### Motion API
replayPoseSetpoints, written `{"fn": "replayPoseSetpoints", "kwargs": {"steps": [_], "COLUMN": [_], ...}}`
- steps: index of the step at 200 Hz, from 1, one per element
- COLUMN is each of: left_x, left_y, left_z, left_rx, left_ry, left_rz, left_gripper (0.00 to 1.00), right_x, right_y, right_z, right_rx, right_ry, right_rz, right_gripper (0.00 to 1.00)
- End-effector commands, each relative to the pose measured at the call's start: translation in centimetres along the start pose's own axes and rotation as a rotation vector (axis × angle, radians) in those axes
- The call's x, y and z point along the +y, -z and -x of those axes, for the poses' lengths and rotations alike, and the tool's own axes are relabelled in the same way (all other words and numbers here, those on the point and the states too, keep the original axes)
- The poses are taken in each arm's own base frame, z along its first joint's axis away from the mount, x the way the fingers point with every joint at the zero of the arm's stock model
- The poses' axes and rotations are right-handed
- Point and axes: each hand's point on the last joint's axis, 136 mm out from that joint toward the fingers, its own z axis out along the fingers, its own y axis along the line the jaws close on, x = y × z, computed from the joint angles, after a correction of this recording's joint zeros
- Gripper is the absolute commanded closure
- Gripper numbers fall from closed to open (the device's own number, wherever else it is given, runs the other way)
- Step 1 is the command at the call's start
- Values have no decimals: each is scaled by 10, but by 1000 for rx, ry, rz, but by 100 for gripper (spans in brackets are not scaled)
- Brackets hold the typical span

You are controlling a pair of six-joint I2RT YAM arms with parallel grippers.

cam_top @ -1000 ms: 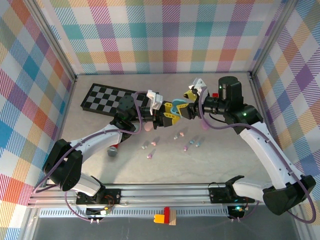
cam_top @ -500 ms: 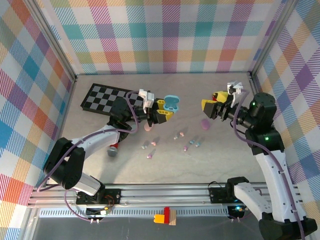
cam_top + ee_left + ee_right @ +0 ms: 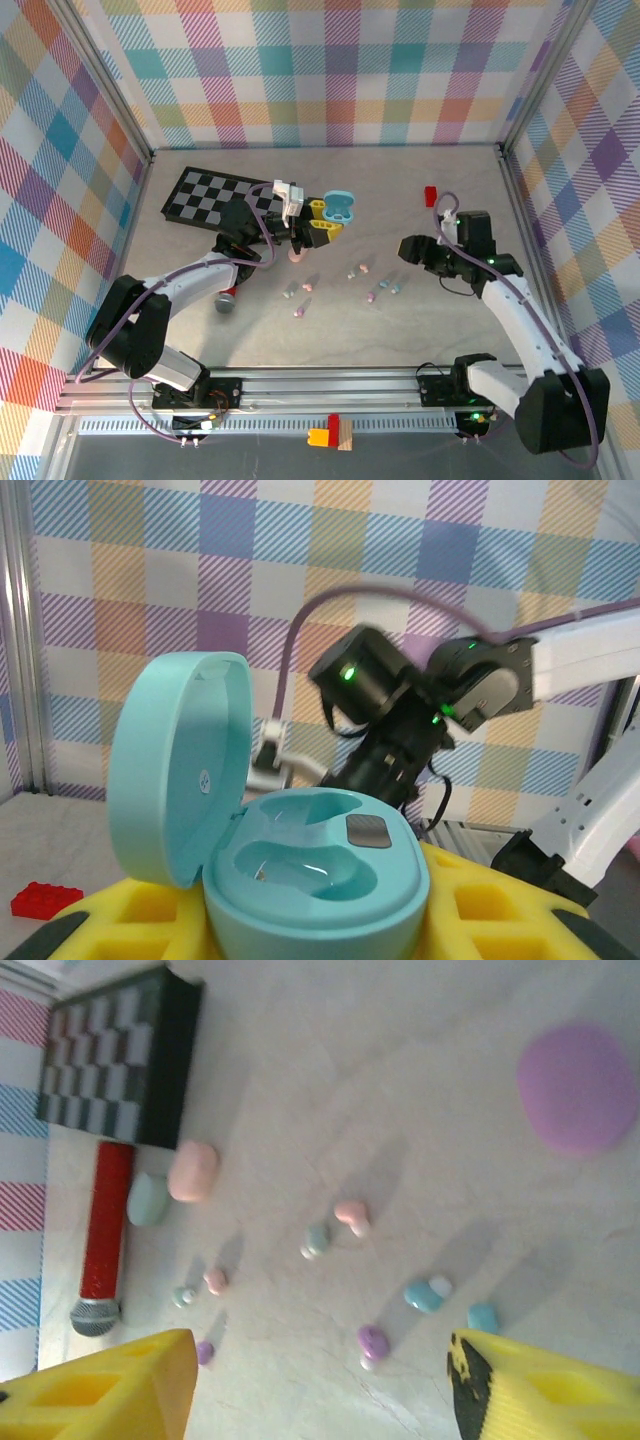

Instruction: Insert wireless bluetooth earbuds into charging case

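Observation:
An open teal charging case (image 3: 315,875) has its lid (image 3: 175,750) tipped up, and both sockets are empty. My left gripper (image 3: 315,925) is shut on its base between yellow pads, up above the table (image 3: 322,220). Several tiny pastel earbuds lie loose on the table (image 3: 372,296). In the right wrist view they are pink, pale green, blue and purple. My right gripper (image 3: 320,1390) hangs open just above them with nothing between its fingers. From above it is right of the buds (image 3: 410,250).
A purple case (image 3: 578,1088) lies near my right gripper. A pink case (image 3: 297,256) lies beside a pale green one (image 3: 147,1198). A red microphone (image 3: 226,298), a chessboard (image 3: 215,195) and a small red brick (image 3: 431,194) are also on the table.
My right gripper has drawn away from the teal case, swung right, then come down toward the earbuds. The left gripper has stayed shut on the case, shifting slightly.

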Motion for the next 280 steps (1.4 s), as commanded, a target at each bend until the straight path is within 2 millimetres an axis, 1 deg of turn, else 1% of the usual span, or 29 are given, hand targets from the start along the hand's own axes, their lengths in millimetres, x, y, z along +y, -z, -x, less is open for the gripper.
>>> {"fn": "replayPoseSetpoints", "kwargs": {"steps": [1,14,49,95,163,198,235,280], "left_x": [-11,-11,-12,-13,-15,-16,-18,-18], "left_y": [5,5,4,5,5,5,6,6], "left_z": [19,18,18,20,21,22,23,22], "left_rx": [-34,-30,-23,-22,-18,-18,-12,-4], "left_ry": [-64,-60,-51,-52,-51,-54,-64,-64], "left_rz": [-31,-33,-36,-36,-40,-40,-38,-43], "left_gripper": [64,65,65,64,64,64,64,64], "right_x": [-9,-17,-35,-51,-58,-61,-68,-62], "right_y": [-19,-29,-46,-64,-80,-82,-84,-85], "right_z": [-10,-16,-23,-30,-44,-50,-60,-63], "right_rx": [65,92,134,174,241,260,286,305], "right_ry": [-98,-124,-150,-176,-214,-221,-240,-247], "right_rz": [48,49,44,17,46,44,28,68], "right_gripper": [38,40,45,46,46,46,46,46]}}
